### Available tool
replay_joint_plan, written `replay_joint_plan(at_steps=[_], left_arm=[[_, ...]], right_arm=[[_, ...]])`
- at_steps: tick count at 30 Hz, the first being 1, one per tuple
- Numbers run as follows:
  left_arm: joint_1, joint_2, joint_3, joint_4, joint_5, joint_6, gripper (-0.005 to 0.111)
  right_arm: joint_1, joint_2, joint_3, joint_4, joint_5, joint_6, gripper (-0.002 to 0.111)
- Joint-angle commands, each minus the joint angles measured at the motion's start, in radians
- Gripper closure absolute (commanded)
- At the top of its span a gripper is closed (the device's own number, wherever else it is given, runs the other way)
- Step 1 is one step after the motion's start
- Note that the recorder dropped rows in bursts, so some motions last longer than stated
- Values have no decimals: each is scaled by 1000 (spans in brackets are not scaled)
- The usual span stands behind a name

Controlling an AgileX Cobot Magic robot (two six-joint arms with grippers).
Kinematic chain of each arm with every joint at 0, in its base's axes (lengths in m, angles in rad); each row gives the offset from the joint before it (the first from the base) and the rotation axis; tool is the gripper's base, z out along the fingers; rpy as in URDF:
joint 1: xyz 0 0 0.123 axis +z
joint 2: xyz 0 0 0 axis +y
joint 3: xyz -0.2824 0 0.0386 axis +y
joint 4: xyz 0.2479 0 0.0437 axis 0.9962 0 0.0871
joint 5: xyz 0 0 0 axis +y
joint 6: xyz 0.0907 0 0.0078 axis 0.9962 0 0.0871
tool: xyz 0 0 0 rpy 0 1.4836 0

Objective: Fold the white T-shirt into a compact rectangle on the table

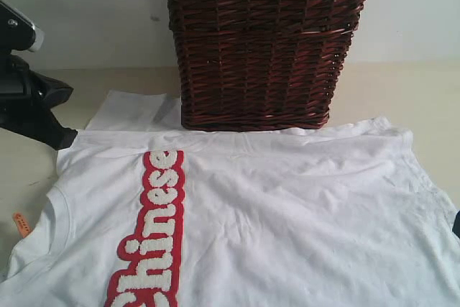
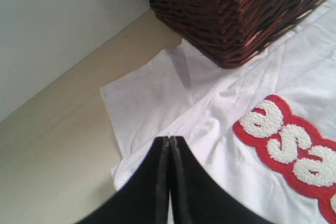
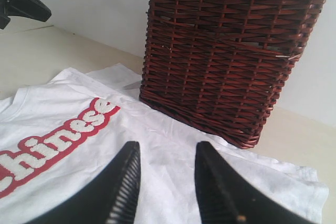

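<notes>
Left claw (image 2: 169, 142) jaws pressed together; right claw (image 3: 165, 149) jaws apart.

Exterior view: low, close, facing wicker basket (image 1: 262, 48) across white T-shirt (image 1: 287, 206). Both wrist views angle down past own fingers (image 2: 149, 192), near cloth, sharing basket and red lettering (image 3: 58, 135).

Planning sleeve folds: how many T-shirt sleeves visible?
1. One sleeve lies flat on the table left of the wicker basket's base, in the exterior view. The other is out of frame, possibly hidden.
</notes>
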Motion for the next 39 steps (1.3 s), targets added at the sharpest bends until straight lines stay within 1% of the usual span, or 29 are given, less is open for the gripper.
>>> replay_joint_plan(at_steps=[1,10,16,22,25,32,33,35,38,39], left_arm=[[-2,-7,3,1,4,-2,107],[-2,-7,3,1,4,-2,107],[-2,-5,3,1,-56,-2,107],[-2,-5,3,1,-65,-2,107],[-2,-5,3,1,-113,-2,107],[-2,-5,3,1,-275,-2,107],[-2,-5,3,1,-288,-2,107],[-2,-5,3,-1,-321,-2,107],[-2,-5,3,3,-352,-2,107],[-2,-5,3,10,-352,-2,107]], right_arm=[[-4,2,5,4,-1,-2,73],[-4,2,5,4,-1,-2,73],[-4,2,5,4,-1,-2,73],[-4,2,5,4,-1,-2,73],[-4,2,5,4,-1,-2,73],[-4,2,5,4,-1,-2,73],[-4,2,5,1,-13,-37,73],[-4,2,9,-8,-104,-211,73],[-4,2,9,-8,-242,-332,73],[-4,2,9,-8,-286,-342,73]])
